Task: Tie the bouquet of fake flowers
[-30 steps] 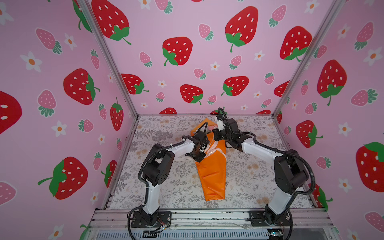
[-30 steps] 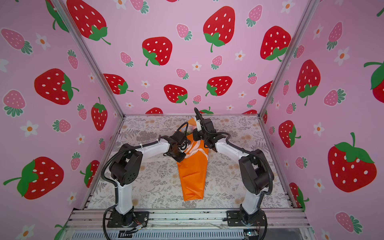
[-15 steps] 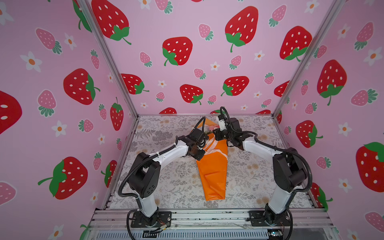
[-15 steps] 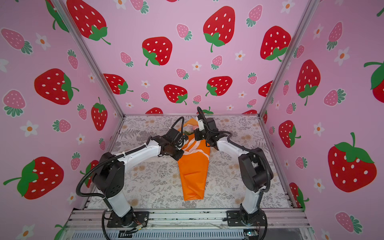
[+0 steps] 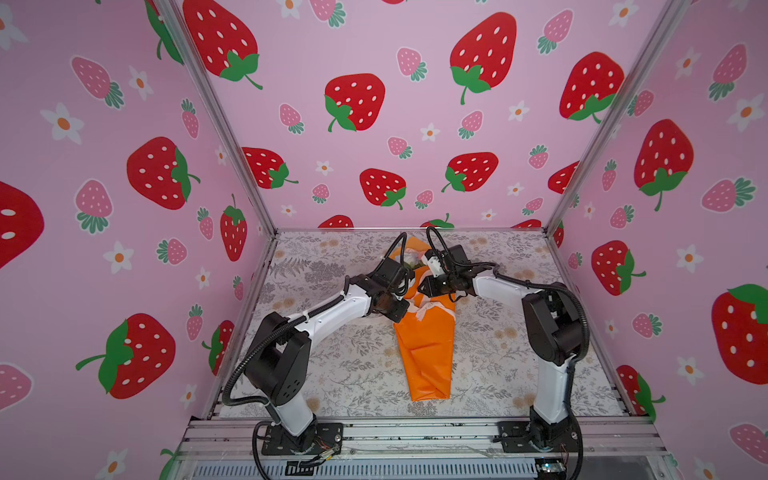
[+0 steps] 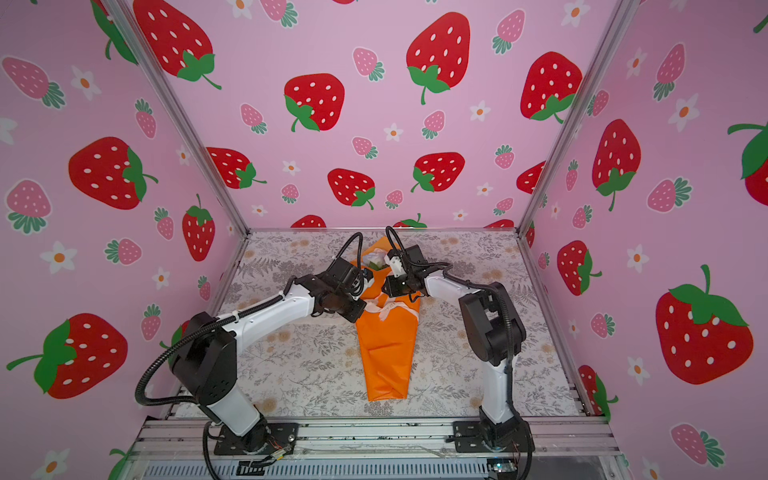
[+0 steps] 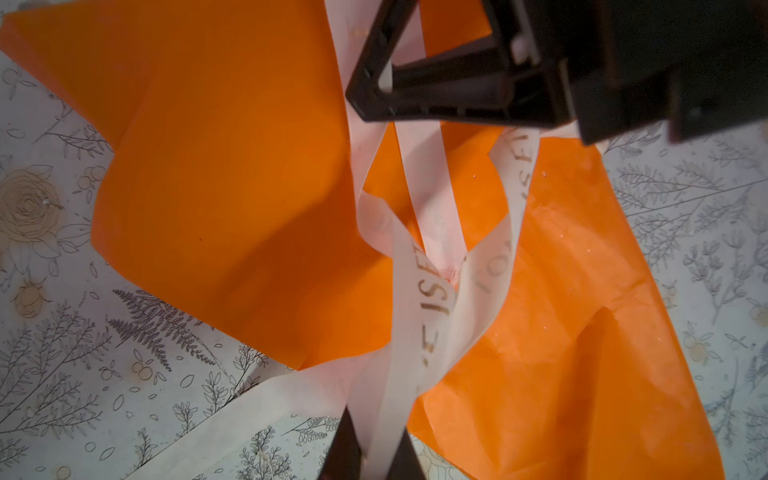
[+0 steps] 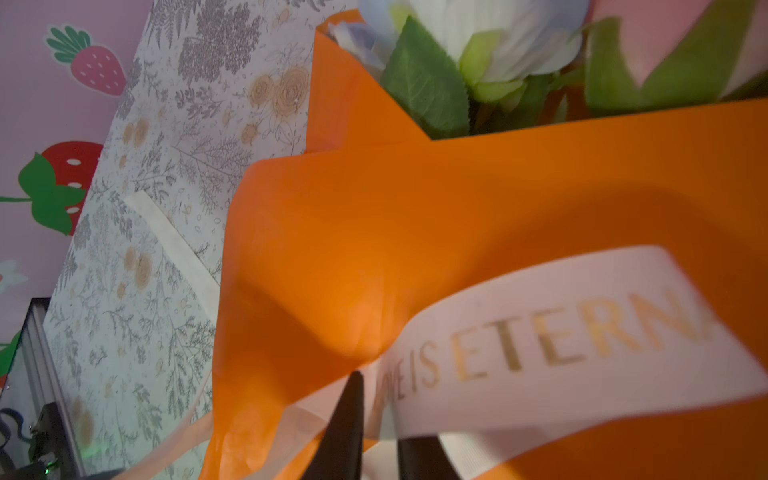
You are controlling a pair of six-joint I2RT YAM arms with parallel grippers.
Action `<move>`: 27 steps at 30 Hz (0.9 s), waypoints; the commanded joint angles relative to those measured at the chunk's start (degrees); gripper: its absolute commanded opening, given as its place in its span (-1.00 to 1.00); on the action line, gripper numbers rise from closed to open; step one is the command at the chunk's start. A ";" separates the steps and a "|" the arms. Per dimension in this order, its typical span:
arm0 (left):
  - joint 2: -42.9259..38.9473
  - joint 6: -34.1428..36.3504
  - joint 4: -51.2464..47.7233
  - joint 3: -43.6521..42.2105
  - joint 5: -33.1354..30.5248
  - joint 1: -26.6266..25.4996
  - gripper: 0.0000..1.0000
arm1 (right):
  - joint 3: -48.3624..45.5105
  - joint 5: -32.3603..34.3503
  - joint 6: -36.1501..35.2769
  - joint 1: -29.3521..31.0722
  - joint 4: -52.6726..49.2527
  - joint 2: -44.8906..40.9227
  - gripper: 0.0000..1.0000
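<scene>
A flat tabletop (image 5: 332, 357), covered in white paper printed with grey ferns and tan roses, fills the booth floor in both top views (image 6: 299, 365). 1 thing lies near its middle: the bouquet of fake flowers (image 5: 426, 353) (image 6: 386, 353), a cone of orange wrapping paper. The cone's narrow end points toward the front rail (image 5: 415, 432) and its blooms toward the back wall. A cream ribbon (image 7: 249, 411) with gold lettering trails off the paper and lies flat on the printed cover just beside the cone.

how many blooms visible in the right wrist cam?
2: white bloom and pink bloom, side by side at the open end of the wrap. More may be hidden inside.
</scene>
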 commanded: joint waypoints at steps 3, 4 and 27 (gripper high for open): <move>-0.59 -1.62 1.13 -0.11 0.03 -0.27 -0.75 | -1.20 5.62 -0.77 0.03 -4.93 -8.22 -0.20; -0.22 -1.76 0.73 0.19 -0.04 -0.27 -0.76 | -1.92 7.87 -0.74 0.10 -4.90 -10.33 -0.12; 2.44 -7.17 0.13 2.67 -0.96 -0.36 -0.80 | -30.70 26.56 17.49 13.96 14.13 -24.12 -0.07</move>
